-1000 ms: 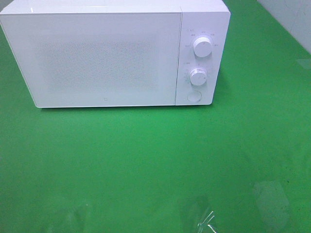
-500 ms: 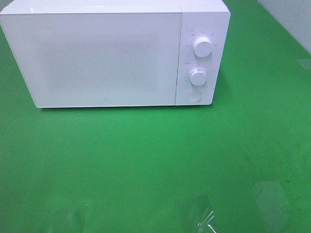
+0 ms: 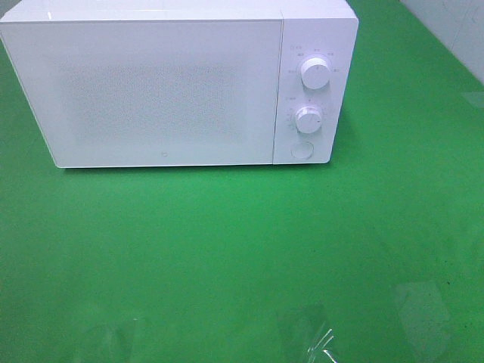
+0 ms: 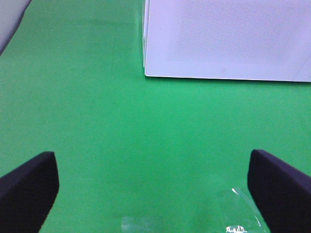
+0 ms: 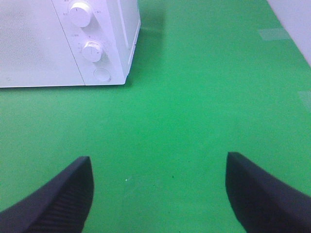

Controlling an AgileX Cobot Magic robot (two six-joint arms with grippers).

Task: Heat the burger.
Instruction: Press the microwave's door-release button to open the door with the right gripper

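Green tabletop (image 3: 227, 249), closed white microwave (image 3: 162, 91) at back, pale wall (image 3: 463, 21) far right

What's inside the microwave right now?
The microwave door is shut, and its white panel shows nothing through it, so the inside is hidden. No burger shows in any view, so I cannot tell whether it is in there.

White microwave (image 3: 162, 91) at the far side of the green tabletop (image 3: 227, 249), door (image 3: 151, 94) closed. Control panel on its right: upper knob (image 3: 314, 73), lower knob (image 3: 308, 119) under it, round button (image 3: 302, 150) at the bottom. Near edge of the tabletop has clear shiny patches (image 3: 318, 338), tape or film, can't tell which. White wall (image 3: 454, 30) far right.
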